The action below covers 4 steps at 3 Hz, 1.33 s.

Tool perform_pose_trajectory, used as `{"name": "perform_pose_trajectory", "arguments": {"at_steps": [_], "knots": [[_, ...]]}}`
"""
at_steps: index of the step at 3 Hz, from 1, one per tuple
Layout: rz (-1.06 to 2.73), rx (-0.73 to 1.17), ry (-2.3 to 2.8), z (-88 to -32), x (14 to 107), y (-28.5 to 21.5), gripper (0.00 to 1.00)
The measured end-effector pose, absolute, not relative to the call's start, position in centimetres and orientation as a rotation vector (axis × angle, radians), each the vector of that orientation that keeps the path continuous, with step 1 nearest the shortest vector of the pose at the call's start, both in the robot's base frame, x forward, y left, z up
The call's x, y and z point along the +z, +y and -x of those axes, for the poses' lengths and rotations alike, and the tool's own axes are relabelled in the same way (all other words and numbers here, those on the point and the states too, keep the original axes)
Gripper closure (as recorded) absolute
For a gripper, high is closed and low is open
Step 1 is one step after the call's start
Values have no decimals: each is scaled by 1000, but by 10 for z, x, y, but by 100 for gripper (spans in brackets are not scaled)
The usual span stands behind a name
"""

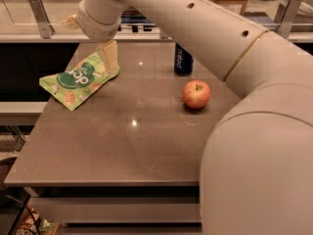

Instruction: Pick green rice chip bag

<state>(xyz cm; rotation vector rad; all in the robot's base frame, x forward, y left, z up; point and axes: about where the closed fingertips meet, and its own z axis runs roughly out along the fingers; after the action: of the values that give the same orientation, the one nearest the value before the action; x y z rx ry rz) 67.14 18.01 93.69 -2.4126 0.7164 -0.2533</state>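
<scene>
**Gripper (108, 58) at the far corner of the green rice chip bag (78, 80)**

We see the gripper at the back left of the table (132, 136), hanging down from the wrist of the big cream arm (195, 28) that sweeps in from the right side of the view. Its pale yellowish tip points downward and overlaps the upper right corner of the green rice chip bag. We cannot tell whether it touches the bag or only hangs just above it. The gripper is wide open and not closed on anything.

The green rice chip bag lies flat on the table's left side, towards the back. It is turned at an angle, so one corner reaches the left edge and the opposite corner sits under the gripper. Its dark green round logo with white letters faces up.

To the right, well apart from the bag, a blue can (183, 60) stands upright near the back edge, partly covered by the arm. A red apple (196, 93) rests in front of the can, nearer to us, with a small gap between them. The brown tabletop shows a few light glints.
</scene>
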Motion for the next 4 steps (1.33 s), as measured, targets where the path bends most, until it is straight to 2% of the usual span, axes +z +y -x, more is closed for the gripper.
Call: {"name": "perform_pose_trajectory", "arguments": {"at_steps": [2,4], "knots": [[2614,-309,717,-676,901,202,0],[2669,-289,738,-703,864,195,0]]}}
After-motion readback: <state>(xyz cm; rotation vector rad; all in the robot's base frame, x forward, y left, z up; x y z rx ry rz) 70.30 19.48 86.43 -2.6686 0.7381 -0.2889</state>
